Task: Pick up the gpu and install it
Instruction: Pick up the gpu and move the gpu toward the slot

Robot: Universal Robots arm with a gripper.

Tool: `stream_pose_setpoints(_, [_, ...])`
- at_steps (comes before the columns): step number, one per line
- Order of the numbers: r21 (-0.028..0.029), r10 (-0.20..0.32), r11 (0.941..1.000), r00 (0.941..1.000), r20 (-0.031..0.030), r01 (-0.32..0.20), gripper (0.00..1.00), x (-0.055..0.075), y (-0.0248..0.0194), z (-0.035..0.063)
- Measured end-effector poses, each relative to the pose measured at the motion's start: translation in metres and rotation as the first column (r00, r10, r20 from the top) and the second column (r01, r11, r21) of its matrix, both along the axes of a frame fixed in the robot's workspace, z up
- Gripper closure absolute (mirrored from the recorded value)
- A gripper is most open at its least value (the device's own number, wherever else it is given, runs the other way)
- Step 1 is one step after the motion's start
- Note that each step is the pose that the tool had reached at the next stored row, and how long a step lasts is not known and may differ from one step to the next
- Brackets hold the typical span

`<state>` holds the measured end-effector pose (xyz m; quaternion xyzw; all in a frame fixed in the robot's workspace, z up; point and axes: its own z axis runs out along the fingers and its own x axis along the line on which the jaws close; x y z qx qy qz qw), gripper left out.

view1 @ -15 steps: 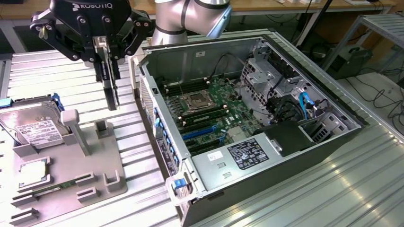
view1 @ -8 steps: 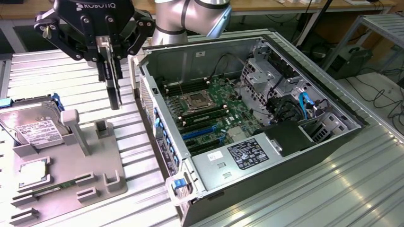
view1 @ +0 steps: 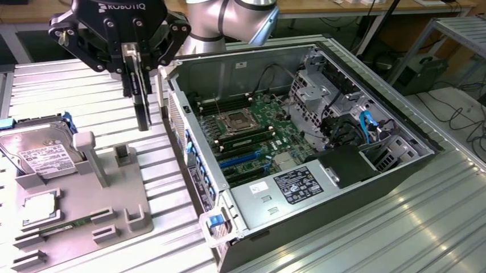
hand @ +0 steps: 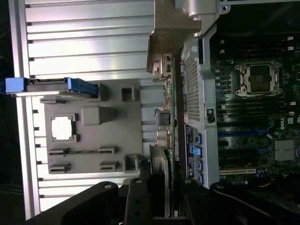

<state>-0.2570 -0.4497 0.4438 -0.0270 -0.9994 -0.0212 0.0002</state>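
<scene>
A: Largest first. What carried the set-up?

B: A slatted metal worktop (view1: 425,227). Toward the exterior view's right lay the computer case (view1: 349,205), side panel off. The motherboard (view1: 266,122) was exposed, with its processor socket and blue slots visible.

A: And beside the case?

B: Toward the exterior view's left sat a grey fixture tray (view1: 114,199). It held a hard drive (view1: 38,153) with a white label, tilted in its holder. Nearer the camera were a square chip (view1: 38,207) and a narrow memory stick (view1: 65,226), the stick standing on its long edge.

A: Gripper position?

B: The gripper (view1: 139,68) hung above the strip of worktop between the tray and the case, near the case's rear panel.

A: Jaws?

B: Pinching the gpu (view1: 141,105) at its upper part, one finger on each face.

A: Where exactly was the gpu?

B: In the air, off the tray, hanging on edge below the jaws. Its lower end appeared clear of the worktop. It was just beside the case wall, outside it, and apart from the motherboard. The wrist view showed it edge-on, running alongside the case's outer wall.
</scene>
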Motion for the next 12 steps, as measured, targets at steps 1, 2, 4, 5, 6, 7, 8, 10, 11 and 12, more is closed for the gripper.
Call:
stream_pose_setpoints(1, [0.0000,0.000,1.0000,1.0000,0.0000,0.000,0.72,0.0003,0.0000,0.0000])
stream_pose_setpoints(2, [0.0001,0.000,1.0000,1.0000,0.0001,0.000,0.72,0.0007,0.0000,-0.0001])
stream_pose_setpoints(4, [0.0001,0.000,1.0000,1.0000,0.0000,0.000,0.72,0.0020,0.0000,0.0000])
stream_pose_setpoints(5, [0.0000,0.000,1.0000,1.0000,0.0000,0.000,0.72,0.0027,0.0000,0.0000])
stream_pose_setpoints(6, [0.0000,0.000,1.0000,1.0000,0.0000,0.000,0.72,0.0034,0.0000,0.0000])
stream_pose_setpoints(7, [0.0000,0.000,1.0000,1.0000,0.0000,0.000,0.72,0.0041,0.0000,0.0000])
stream_pose_setpoints(8, [0.0000,0.000,1.0000,1.0000,0.0000,0.000,0.72,0.0048,0.0000,0.0000])
stream_pose_setpoints(10, [0.0000,0.000,1.0000,1.0000,0.0000,0.000,0.72,0.0064,0.0000,0.0000])
stream_pose_setpoints(11, [0.0001,0.000,1.0000,1.0000,0.0001,0.000,0.72,0.0074,0.0000,0.0000])
stream_pose_setpoints(12, [0.0001,0.000,1.0000,1.0000,0.0000,0.000,0.72,0.0081,0.0000,0.0000])
